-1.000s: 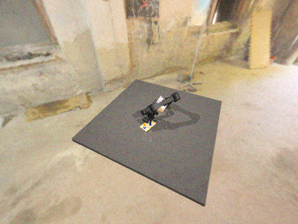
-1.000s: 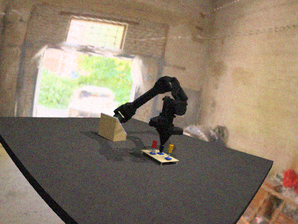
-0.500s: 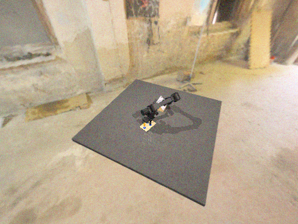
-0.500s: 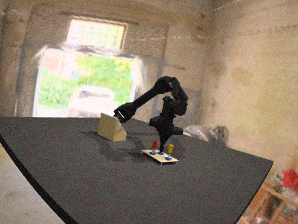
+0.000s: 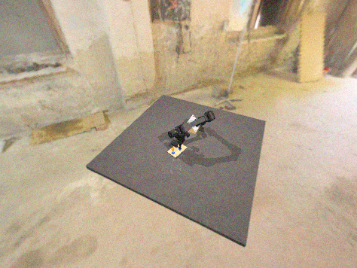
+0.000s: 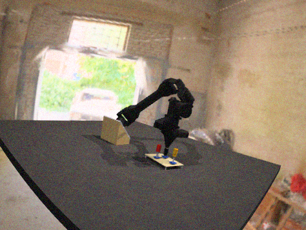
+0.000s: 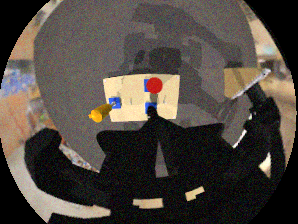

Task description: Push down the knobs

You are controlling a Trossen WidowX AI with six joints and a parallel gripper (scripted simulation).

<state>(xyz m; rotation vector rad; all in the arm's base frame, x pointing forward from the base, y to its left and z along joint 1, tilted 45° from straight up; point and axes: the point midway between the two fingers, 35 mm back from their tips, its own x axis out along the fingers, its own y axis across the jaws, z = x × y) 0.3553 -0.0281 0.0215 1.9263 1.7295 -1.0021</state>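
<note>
The cream circuit board [image 5: 177, 151] [image 6: 165, 162] [image 7: 131, 112] stands on short legs and carries blue potentiometers. The red knob [image 6: 158, 148] [image 7: 154, 85] sits high on its grey shaft, with a gap above its potentiometer [image 6: 157, 157]. The yellow knob [image 5: 172, 149] [image 6: 175, 152] [image 7: 98, 114] also sits high on its shaft above its potentiometer [image 6: 173, 163] [image 7: 115, 103]. My gripper [image 6: 166, 148] [image 7: 154, 117] is shut and points down over the third potentiometer [image 6: 164, 157] [image 7: 148, 107], between the coloured knobs in the exterior view. Whether the dark piece there is a knob or fingertip I cannot tell.
A wooden block with a slanted white face [image 6: 111, 130] [image 7: 237, 80] stands beside the arm's base. The arm [image 6: 152, 99] reaches over from it. The dark table [image 5: 158, 177] [image 6: 122, 194] carries the board and the arm's shadow.
</note>
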